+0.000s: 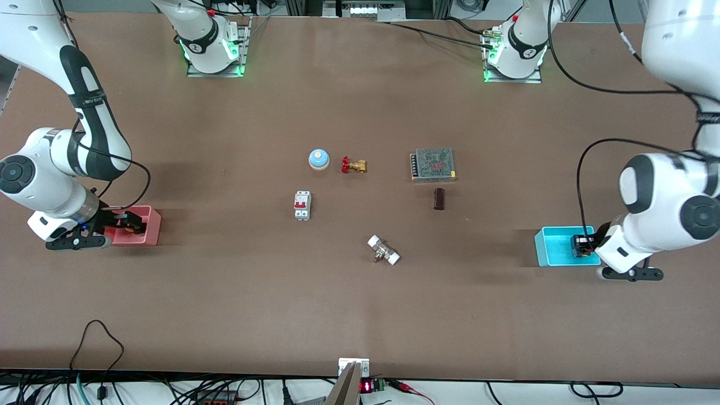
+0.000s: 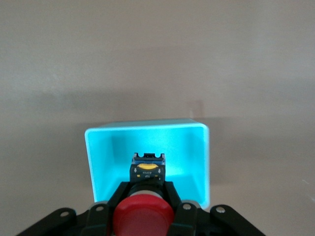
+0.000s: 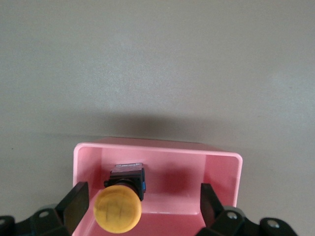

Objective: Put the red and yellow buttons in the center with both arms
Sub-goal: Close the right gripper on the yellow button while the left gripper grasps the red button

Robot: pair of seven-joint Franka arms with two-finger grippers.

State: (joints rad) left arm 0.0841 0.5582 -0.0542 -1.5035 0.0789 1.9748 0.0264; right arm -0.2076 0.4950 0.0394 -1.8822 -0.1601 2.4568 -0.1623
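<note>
The red button [image 2: 143, 216] is held over the cyan tray [image 2: 147, 125] at the left arm's end of the table. My left gripper [image 2: 143, 194] is shut on its black neck, just below the red cap. In the front view that gripper [image 1: 588, 247] is at the cyan tray [image 1: 554, 247]. The yellow button [image 3: 118, 209] stands upright in the pink tray [image 3: 157, 147] at the right arm's end. My right gripper [image 3: 142, 206] is open, with one finger on each side of the button and not touching it. In the front view it [image 1: 121, 224] is in the pink tray [image 1: 151, 225].
Around the brown table centre [image 1: 360, 214] stand a blue dome bell [image 1: 319, 159], a brass valve with a red handle [image 1: 353, 165], a white breaker [image 1: 302, 205], a mesh power supply [image 1: 432, 164], a dark block [image 1: 439, 198] and a white-ended fitting [image 1: 383, 250].
</note>
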